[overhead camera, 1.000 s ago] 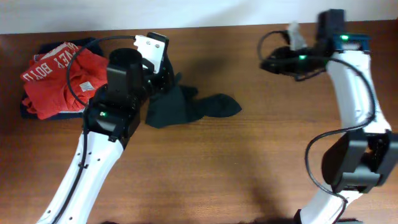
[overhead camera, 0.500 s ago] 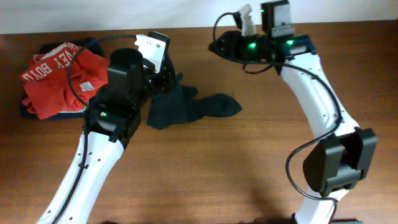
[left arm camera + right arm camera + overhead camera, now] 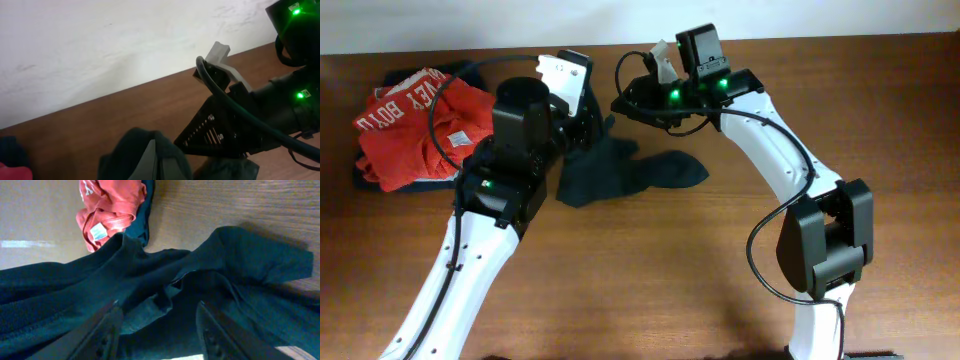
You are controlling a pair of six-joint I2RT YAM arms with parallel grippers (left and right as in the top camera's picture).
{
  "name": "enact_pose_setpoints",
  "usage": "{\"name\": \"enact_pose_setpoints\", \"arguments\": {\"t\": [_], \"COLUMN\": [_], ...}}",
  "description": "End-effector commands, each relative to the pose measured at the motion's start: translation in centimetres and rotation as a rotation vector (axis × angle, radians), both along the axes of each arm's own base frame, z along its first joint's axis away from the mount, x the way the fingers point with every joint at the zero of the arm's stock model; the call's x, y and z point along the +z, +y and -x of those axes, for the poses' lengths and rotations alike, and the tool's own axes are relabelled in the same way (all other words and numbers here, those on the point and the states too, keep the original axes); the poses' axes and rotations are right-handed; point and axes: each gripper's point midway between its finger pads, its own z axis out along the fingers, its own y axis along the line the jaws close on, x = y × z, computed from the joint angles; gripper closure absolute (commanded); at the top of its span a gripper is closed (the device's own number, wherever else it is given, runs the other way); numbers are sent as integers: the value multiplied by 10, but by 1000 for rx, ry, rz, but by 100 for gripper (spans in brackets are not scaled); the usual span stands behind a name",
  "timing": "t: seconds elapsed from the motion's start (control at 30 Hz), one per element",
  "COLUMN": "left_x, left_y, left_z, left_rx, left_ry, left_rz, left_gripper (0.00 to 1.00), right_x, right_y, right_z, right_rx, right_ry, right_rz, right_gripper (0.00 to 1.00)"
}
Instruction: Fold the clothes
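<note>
Brown wood bench [image 3: 720, 260], white wall along far edge. Clothes [image 3: 640, 175]: black, crumpled in a heap near far edge, left of middle, one end raised at left tool [image 3: 592, 120]. Left tool: fingers together, cloth bunched round them, so it looks pinched. Right tool [image 3: 159, 311]: jaws half open, empty, poised just above the heap, close beside left tool. Red shirt [image 3: 415, 125] sits at far-left corner, apart.

Risks:
- Cloth lies doubled under right tool, so a grab may take several layers and spoil the spread.
- Tools this near could clash.
- A hard pull could slip cloth from left tool.
</note>
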Motion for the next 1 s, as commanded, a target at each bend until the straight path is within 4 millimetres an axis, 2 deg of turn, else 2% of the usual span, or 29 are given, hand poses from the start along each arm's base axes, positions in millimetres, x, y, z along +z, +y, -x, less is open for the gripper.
{"name": "enact_pose_setpoints", "arguments": {"t": [0.0, 0.43, 0.53, 0.73, 0.77, 0.87, 0.97], "left_x": [8, 8, 8, 8, 8, 10, 12], "left_y": [-4, -4, -4, -4, -4, -2, 5], "left_z": [1, 1, 1, 1, 0, -1, -4], "left_rx": [-9, -9, -9, -9, -9, 1, 25], "left_ry": [-16, -16, -16, -16, -17, -24, -36], "left_rz": [23, 23, 23, 23, 23, 22, 20], "left_gripper": [99, 99, 99, 99, 99, 99, 99], "right_x": [-1, 0, -1, 0, 0, -1, -5], "right_y": [9, 27, 31, 41, 41, 38, 20], "right_z": [6, 17, 21, 28, 28, 27, 21], "right_rx": [27, 64, 75, 96, 98, 104, 86], "right_ry": [12, 11, 11, 10, 9, -6, 4], "right_rz": [-16, -18, -18, -18, -17, -11, 8], "right_gripper": [45, 44, 57, 87, 96, 96, 96]}}
